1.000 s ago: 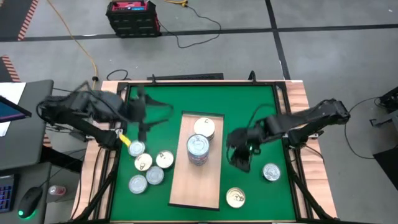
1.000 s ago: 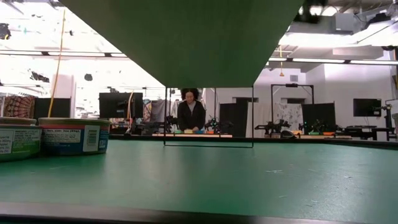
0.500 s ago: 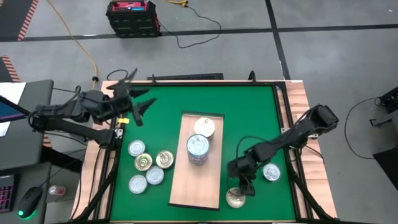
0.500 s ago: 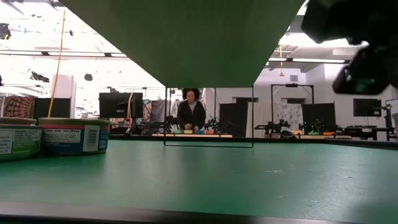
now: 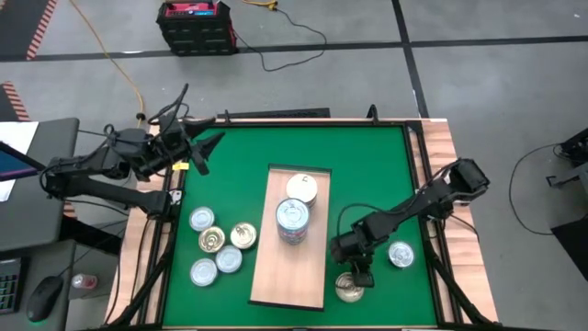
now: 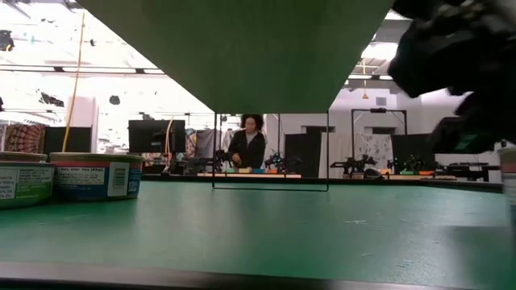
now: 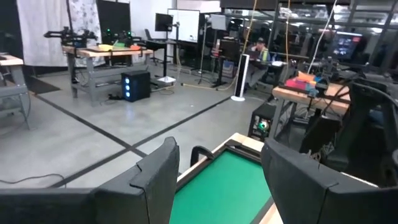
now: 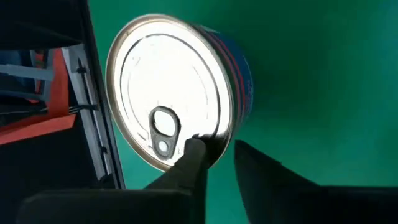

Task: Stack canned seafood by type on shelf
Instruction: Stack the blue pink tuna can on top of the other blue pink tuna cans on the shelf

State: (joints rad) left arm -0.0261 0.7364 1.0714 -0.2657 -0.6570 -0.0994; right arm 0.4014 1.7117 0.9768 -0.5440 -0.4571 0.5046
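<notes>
The shelf [image 5: 276, 267], a pale wooden board, lies on the green mat. On it stand a tall silver-topped stack of cans [image 5: 292, 221] and a pale-topped can [image 5: 301, 188]. Several loose cans [image 5: 220, 246] sit on the mat left of the board, and one silver can [image 5: 401, 255] sits to its right. My right gripper [image 5: 355, 274] is low over a gold-topped can [image 5: 347, 292] with a blue wall [image 8: 239, 81] near the front edge, its fingers a little apart. My left gripper [image 5: 196, 147] is open and empty above the far-left corner [image 7: 214, 180]. My right gripper comes at the can from above, slanting. One fingertip [image 8: 194, 149] lies over the lid's rim [image 8: 214, 146] beside the pull tab, and the other [image 8: 245, 152] stands outside the wall. Whether they touch the can I cannot tell. The can rests on the mat.
The mat is bounded by a wooden rim [image 5: 443, 184] with dark rails. Two cans [image 6: 95, 177] show at the left of the low view, and my right arm [image 6: 459, 64] is a dark blur at its upper right. A person [image 6: 251, 147] stands far behind the table.
My right gripper has gone toward the table's near edge and down onto the gold-topped can, which has stayed in place. My left gripper has drawn back from the loose cans toward the far-left corner.
</notes>
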